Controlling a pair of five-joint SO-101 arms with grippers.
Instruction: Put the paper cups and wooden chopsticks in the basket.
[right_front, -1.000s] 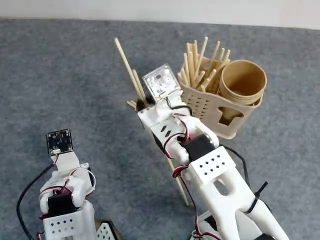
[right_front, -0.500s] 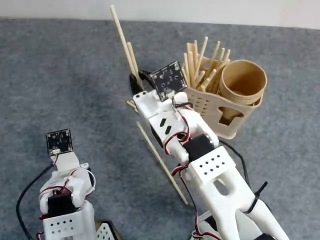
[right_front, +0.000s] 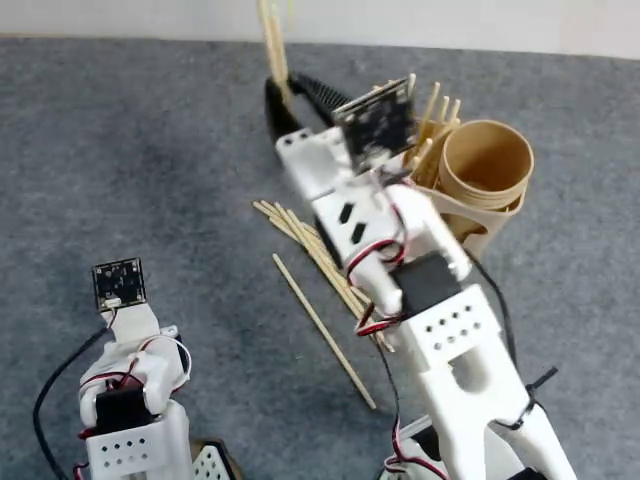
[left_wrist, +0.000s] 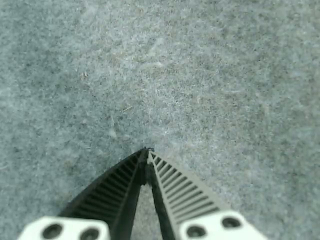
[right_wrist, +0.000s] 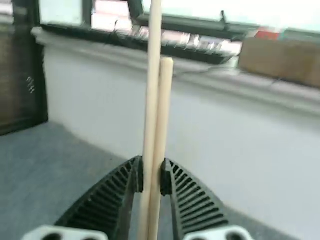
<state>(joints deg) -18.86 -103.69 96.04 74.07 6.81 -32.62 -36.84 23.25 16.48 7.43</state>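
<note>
2 chopsticks (right_wrist: 156, 100) pinched upright by right claw (right_front: 285, 88), held just beside basket (right_front: 488, 228). Left claw (left_wrist: 148, 152) pressed together, empty. Carry step judged in hand; next: shift over basket, release. Loose chopsticks (right_front: 310, 250) left on bench (right_front: 150, 150).

Grey felt-like mat (right_front: 120, 150) over whole tabletop, few pale flecks in nap. Pale wall strip (right_front: 450, 20) along far edge. Beyond: low white wall (right_wrist: 240, 140) w/ ledge, dark-framed window (right_wrist: 65, 12) above, bright daylight thru glass. Brown box (right_wrist: 280, 62) on ledge. Dark panel (right_wrist: 20, 85) beside white wall, under window.
</note>
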